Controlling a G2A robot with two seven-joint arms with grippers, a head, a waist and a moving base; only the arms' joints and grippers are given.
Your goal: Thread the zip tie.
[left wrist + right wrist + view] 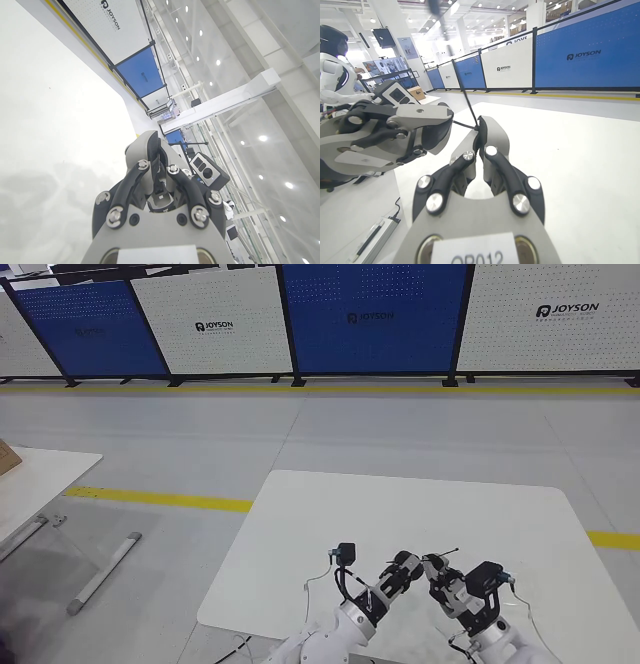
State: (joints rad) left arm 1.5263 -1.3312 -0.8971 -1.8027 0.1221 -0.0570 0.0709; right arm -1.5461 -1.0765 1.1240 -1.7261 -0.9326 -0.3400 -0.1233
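Observation:
A thin black zip tie (470,105) rises from my right gripper (479,128), which is shut on it near one end. A short strand of the tie runs sideways into the pads of my left gripper (450,121), shut on it as well. In the top view both grippers hover tip to tip over the near part of the white table (400,509), the left gripper (405,564) beside the right gripper (434,563), with the tie's free tail (447,552) poking out. The left wrist view shows my left gripper (155,147) with its fingers pressed together.
The table's front edge (230,626) lies under the arms, near the bottom of the top view. A second white table (40,479) with a cardboard box (6,456) stands at the far left. Blue and white fence panels (370,319) line the back, behind a yellow floor line (160,500).

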